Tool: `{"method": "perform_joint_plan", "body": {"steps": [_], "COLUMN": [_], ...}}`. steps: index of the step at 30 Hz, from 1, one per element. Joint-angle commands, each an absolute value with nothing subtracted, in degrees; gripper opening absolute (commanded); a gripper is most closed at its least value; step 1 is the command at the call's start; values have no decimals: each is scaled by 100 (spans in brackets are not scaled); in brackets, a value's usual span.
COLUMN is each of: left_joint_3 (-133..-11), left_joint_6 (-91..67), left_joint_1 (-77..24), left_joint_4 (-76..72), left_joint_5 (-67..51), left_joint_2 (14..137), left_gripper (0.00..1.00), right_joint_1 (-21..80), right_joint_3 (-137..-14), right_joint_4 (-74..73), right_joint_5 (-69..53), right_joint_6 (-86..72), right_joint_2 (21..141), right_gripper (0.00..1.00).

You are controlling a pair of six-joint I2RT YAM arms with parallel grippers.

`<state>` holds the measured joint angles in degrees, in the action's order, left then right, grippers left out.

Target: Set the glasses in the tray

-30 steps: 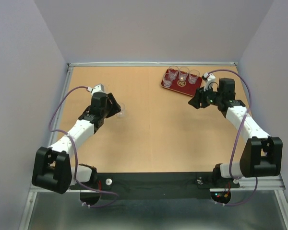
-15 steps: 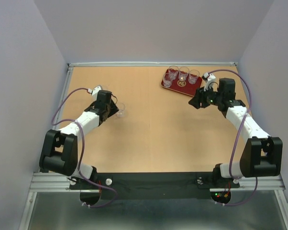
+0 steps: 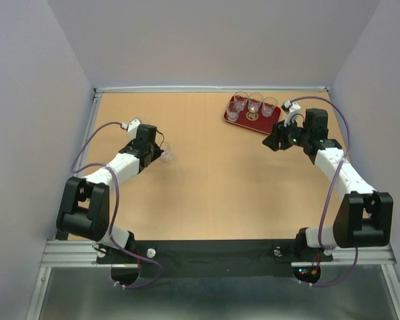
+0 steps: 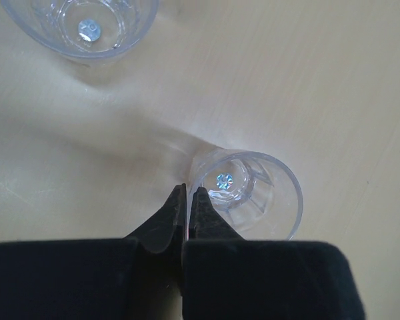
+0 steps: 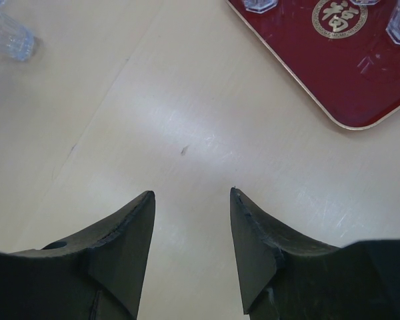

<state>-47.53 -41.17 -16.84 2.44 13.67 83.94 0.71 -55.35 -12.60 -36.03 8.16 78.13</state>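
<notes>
Glass (image 4: 243, 193) nipped at its rim by left gripper (image 4: 189, 191) at nine o'clock; right gripper (image 5: 192, 195) splayed wide off tray (image 5: 300, 73) four-o'clock edge.

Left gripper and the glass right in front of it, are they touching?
Touching. The left wrist view shows the left gripper pinched on the glass, its rim caught between the two fingers.

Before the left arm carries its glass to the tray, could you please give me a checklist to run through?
1. Grip: left claw shut on the held glass, pinching its wall: ok.
2. Held glass lifted off the table: cannot tell.
3. The neighbouring glass stands apart from the held glass: ok.
4. Bare room on the tray in front of its four glasses: ok.
5. The right claw is open, empty and off the tray: ok.
</notes>
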Motion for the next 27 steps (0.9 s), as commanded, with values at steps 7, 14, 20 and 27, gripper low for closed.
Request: {"method": "perform_joint_plan", "body": {"steps": [7,14,20,27], "left_joint_3": [-5501,-6827,-8655,-10570], "left_joint_6": [-2867,-2392,-1873,-1310], "left_joint_1": [-2364,-2943,-3453,-3832], "left_joint_4": [-1001,-1029,-431,165], "left_joint_5": [-464,-1046,-827,-510], "left_joint_2": [8322,9561,10791,12065], "left_gripper": [0,0,0,0], "right_joint_1": [-237,-492,-580,-624], "right_joint_3": [-5581,-5520,-5493,-5484], "right_joint_4": [-1108,-976,-940,-923], "right_joint_5": [-2339,-2241,-2329,-2382], "right_joint_6": [800,589,536,510], "right_joint_2": [7436,7269,7242,7242], "right_gripper": [55,59,59,59]}}
